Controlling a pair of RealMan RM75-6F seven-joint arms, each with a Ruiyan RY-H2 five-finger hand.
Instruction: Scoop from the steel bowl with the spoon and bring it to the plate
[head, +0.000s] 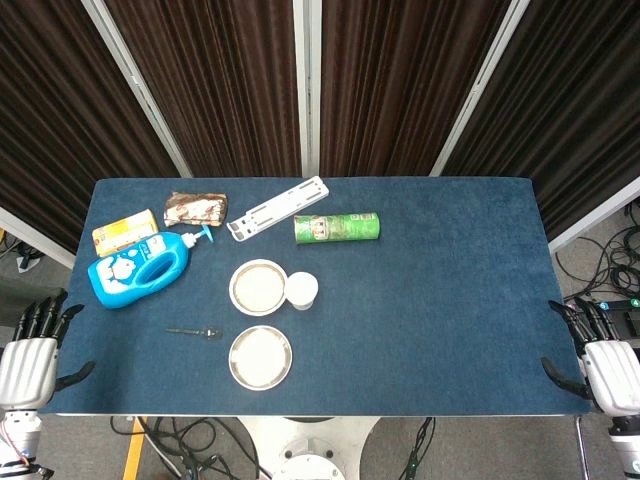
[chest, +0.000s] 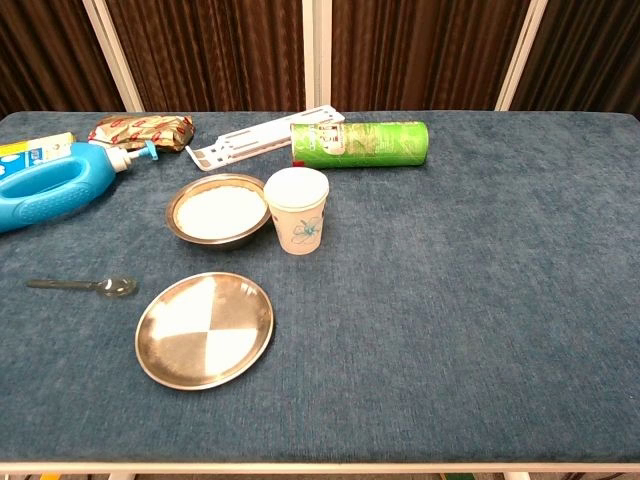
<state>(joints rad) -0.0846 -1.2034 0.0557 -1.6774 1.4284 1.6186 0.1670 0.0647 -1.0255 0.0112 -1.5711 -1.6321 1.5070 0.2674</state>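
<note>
Item: small dark-handled metal spoon (chest: 85, 286), lying flat on the blue-carpeted table (chest: 480, 300), untouched, just left of the round flat steel plate (chest: 204, 329) and nearer you than the round steel bowl of white powder (chest: 218, 211). Long axis: roughly left–right across the table; its bowl end points toward the plate, its handle end away from it, toward your left hand's side. Hands: your left hand (head: 30, 360) and right hand (head: 605, 365) both sit off the table's near corners, well apart from the spoon, fingers spread, holding nothing. Risks, as judgement: the spoon lies low on soft pile, so a shallow pinch could skid it or push it under the plate's rim. The white paper cup with a floral print (chest: 297, 209) stands touching or just beside the bowl on the side away from the spoon; a wide scooping sweep could tip it. A tilted spoon on the short carry from bowl to plate would likely spill powder.
</note>
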